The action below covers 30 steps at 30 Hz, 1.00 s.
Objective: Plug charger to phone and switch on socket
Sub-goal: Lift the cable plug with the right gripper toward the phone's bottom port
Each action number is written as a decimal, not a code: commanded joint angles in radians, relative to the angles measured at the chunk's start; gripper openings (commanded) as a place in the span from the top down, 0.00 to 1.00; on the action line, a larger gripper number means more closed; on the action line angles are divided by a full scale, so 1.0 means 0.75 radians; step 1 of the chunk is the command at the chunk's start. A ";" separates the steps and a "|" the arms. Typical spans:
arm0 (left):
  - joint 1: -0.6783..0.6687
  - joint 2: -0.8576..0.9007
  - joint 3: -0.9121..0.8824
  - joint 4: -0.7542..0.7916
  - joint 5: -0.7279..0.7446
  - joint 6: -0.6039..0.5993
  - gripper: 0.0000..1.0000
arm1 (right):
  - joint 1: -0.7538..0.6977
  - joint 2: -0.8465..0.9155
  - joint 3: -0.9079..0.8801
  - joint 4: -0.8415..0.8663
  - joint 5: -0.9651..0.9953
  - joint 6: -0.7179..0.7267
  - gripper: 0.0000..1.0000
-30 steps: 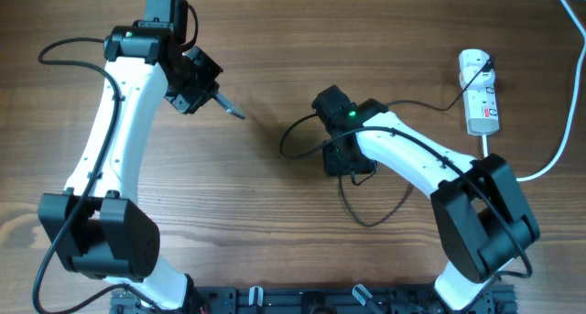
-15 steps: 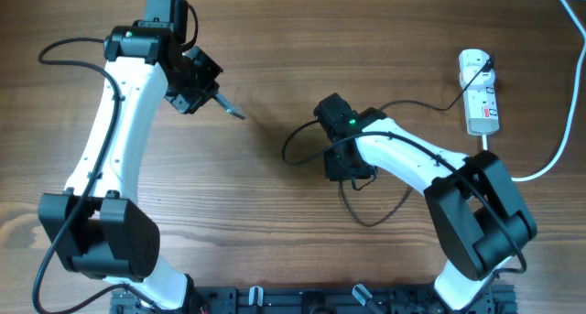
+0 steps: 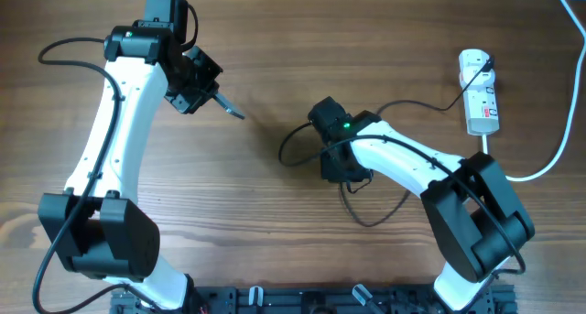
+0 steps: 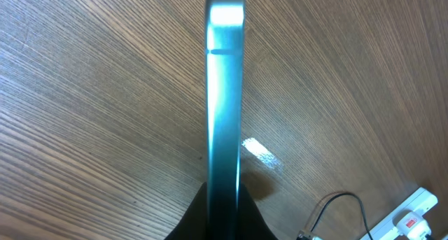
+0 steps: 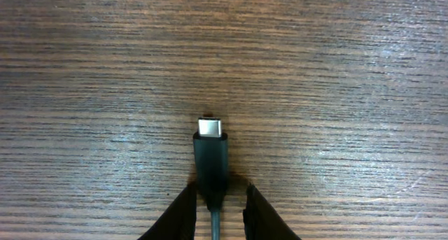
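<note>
My left gripper point(image 3: 197, 87) is shut on the phone point(image 3: 225, 106) and holds it edge-on above the table at the back left. In the left wrist view the phone point(image 4: 225, 93) is a thin turquoise edge rising from between the fingers point(image 4: 224, 201). The charger's thin black cable point(image 3: 417, 103) runs from the socket point(image 3: 480, 99) to my right arm and loops at the front point(image 3: 371, 218). In the right wrist view its connector point(image 5: 211, 152) lies flat on the wood. My right gripper point(image 5: 220, 194) straddles it, with a gap at the right finger. The socket's corner shows in the left wrist view point(image 4: 414, 222).
A thick white lead point(image 3: 563, 140) runs from the socket along the right edge of the table. The wooden table point(image 3: 275, 241) stretches between the two arms. The arm bases stand at the front edge.
My right gripper has lowered slightly and closed partway over the cable. The left arm and phone have not moved.
</note>
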State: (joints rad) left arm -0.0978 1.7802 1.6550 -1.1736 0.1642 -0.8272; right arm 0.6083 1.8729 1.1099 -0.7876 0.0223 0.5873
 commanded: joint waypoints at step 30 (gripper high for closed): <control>-0.002 -0.037 -0.003 0.003 -0.012 0.012 0.96 | 0.010 0.032 -0.029 0.013 0.020 -0.016 0.94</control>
State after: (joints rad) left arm -0.0978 1.7802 1.6550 -1.1740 0.1642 -0.8272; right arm 0.6109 1.8729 1.1103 -0.7807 0.0227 0.5789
